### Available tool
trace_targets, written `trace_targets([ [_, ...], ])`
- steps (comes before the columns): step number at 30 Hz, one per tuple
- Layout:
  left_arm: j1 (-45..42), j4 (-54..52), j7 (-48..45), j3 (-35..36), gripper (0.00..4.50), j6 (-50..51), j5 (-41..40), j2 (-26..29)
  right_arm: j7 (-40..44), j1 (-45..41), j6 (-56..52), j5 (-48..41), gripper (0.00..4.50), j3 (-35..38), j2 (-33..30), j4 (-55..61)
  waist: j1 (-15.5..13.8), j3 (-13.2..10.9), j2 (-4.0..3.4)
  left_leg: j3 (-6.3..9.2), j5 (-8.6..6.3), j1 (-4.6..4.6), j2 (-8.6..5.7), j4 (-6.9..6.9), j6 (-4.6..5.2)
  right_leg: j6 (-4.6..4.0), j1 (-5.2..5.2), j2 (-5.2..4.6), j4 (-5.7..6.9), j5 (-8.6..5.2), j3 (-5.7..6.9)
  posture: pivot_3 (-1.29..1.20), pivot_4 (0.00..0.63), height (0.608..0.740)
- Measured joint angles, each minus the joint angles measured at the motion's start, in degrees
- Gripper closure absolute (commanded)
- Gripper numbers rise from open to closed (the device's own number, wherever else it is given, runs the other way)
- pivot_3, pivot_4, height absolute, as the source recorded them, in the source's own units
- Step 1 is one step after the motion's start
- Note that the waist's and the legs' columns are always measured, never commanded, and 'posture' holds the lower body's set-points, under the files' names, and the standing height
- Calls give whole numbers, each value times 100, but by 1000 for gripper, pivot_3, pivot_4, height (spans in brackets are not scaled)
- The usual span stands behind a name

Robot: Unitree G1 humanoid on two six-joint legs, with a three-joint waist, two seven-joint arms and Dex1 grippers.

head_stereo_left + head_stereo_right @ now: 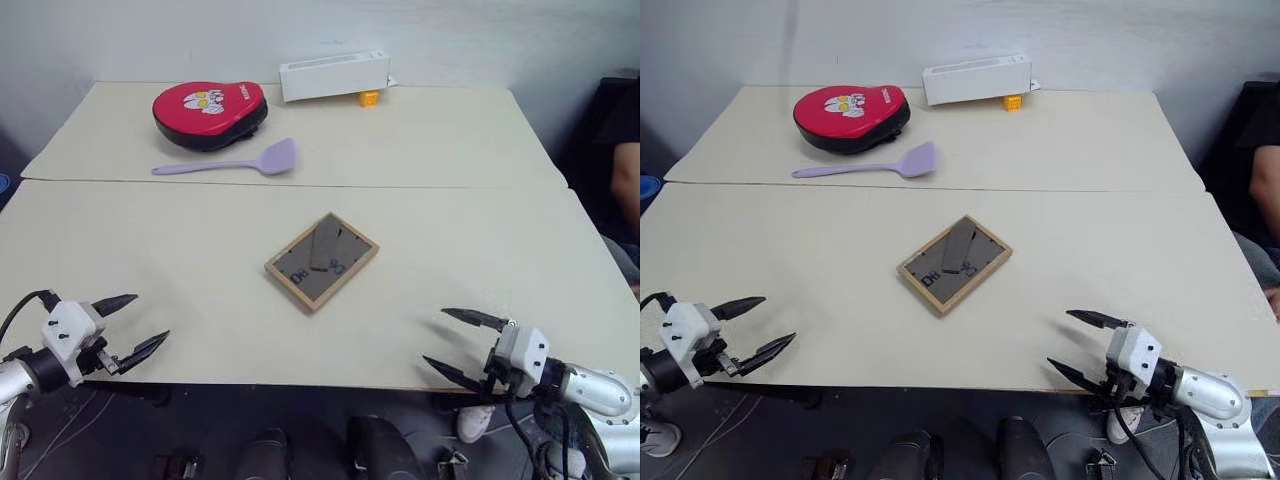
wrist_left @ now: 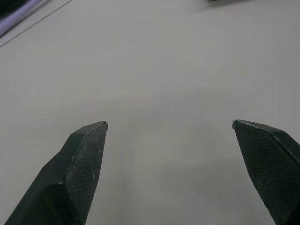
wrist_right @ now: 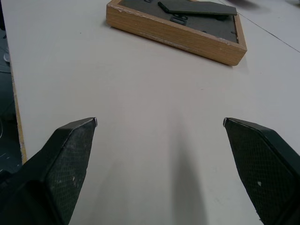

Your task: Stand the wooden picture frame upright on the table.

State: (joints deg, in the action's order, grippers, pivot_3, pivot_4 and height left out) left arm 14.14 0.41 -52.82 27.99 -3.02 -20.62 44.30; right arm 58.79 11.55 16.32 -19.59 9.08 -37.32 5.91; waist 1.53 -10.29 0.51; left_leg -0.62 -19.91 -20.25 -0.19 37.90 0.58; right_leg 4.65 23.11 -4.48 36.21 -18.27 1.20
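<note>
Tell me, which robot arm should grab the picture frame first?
Probably the right. The right end effector is open and sits nearer the wooden picture frame, which lies face down ahead of it in its wrist view. The left end effector is farther off.

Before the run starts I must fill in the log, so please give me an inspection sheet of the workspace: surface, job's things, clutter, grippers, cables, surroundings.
Surface: pale cream table, two sections with a seam across; no spill seen.
Job's things: wooden picture frame lies flat, back side up, stand folded, near the middle of the front section; not yet upright.
Clutter: red pad, lilac spatula, white oblong box and small yellow block, all on the far section, apart from the frame.
Grippers: left gripper and right gripper both open and empty, at the near edge.
Cables: black cable at the left wrist.
Surroundings: plain wall behind; a person's arm at the right.
</note>
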Motion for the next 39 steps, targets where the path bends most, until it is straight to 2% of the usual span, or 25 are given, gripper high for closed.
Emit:
trace_targets([
  [4, -62, -116, -48, -41, 0, 249, -113, 0, -122, -61, -24, 35, 40, -35, 52, 14, -3, 0, 0, 1, 0, 2, 0, 1, 0, 0, -6, 0, -2, 0, 2, 0, 150, 740],
  [7, -594, -401, -70, -464, 0, 1006, -250, 154, -335, -311, -518, -6, 40, -306, 217, 303, -28, 0, 0, 14, 3, 3, 0, 3, -3, 0, -12, -1, 2, 0, 11, 0, 150, 740],
  [8, -813, -467, -93, -602, 0, 1169, -288, 197, -396, -425, -665, -7, 213, -411, 244, 392, -31, 0, -1, 14, 4, 3, 0, 4, -4, 0, -12, -1, 2, 0, 11, 0, 150, 740],
  [10, -1458, -483, -56, -965, 380, 1460, -266, 192, -550, -679, -980, 28, 564, -604, 309, 542, -54, 0, -2, 15, 4, 3, -2, 7, -5, 1, -13, -1, 3, 1, 13, 0, 150, 740],
  [12, -2238, -353, 133, -1422, 888, 1587, -35, 80, -753, -1014, -1276, 167, 1304, -824, 444, 572, -71, 0, -2, 15, 22, 2, -4, 11, -37, 3, -13, 1, 4, 2, 15, 0, 150, 740],
  [16, -3894, 675, 733, -2309, 2120, 1512, 731, -627, -1228, -1794, -1731, 716, 2701, -1390, 808, 487, -139, 2, 1, 3, 28, -21, -12, 29, -39, 12, 18, 9, 40, 6, 12, 0, 150, 740],
  [21, -4827, 1954, 1030, -2873, 3678, 1100, 1322, -1201, -1677, -2274, -2030, 1335, 4457, -1750, 1014, 10, -123, 4, 6, -13, 31, -97, -9, 64, -39, 17, 86, 19, 64, 9, 17, 0, 150, 740],
  [23, -4989, 2293, 1028, -3028, 4287, 970, 1468, -1360, -1839, -2427, -2113, 1503, 4500, -1810, 1133, -146, -126, 4, 6, -12, 30, -107, -9, 83, -39, 17, 90, 18, 73, 9, 19, 0, 150, 740],
  [24, -5058, 2436, 1013, -3131, 4450, 892, 1546, -1465, -1908, -2534, -2159, 1576, 4500, -1825, 1153, -217, -138, 4, 6, -12, 29, -109, -10, 99, -37, 19, 90, 17, 79, 10, 18, 0, 150, 740],
  [28, -5052, 2585, 925, -3321, 4450, 758, 1652, -1644, -1967, -2710, -2246, 1686, 4500, -1846, 1180, -230, -139, 4, 7, -10, 28, -104, -9, 117, -35, 22, 82, 17, 74, 12, 15, 0, 150, 740],
  [34, -4331, 1721, 424, -3364, 4450, 957, 1416, -1673, -2005, -2712, -2441, 1685, 4500, -1784, 1209, -228, -134, 4, 6, -7, 27, -104, -6, 114, -35, 22, 81, 15, 89, 12, 11, 0, 150, 740],
  [39, -3766, 850, 363, -3340, 4450, 1375, 1293, -1672, -1935, -2735, -2508, 1684, 4500, -1755, 1119, -258, -135, 4, 6, -5, 25, -102, -7, 116, -31, 22, 78, 13, 81, 12, 10, 0, 150, 740],
])
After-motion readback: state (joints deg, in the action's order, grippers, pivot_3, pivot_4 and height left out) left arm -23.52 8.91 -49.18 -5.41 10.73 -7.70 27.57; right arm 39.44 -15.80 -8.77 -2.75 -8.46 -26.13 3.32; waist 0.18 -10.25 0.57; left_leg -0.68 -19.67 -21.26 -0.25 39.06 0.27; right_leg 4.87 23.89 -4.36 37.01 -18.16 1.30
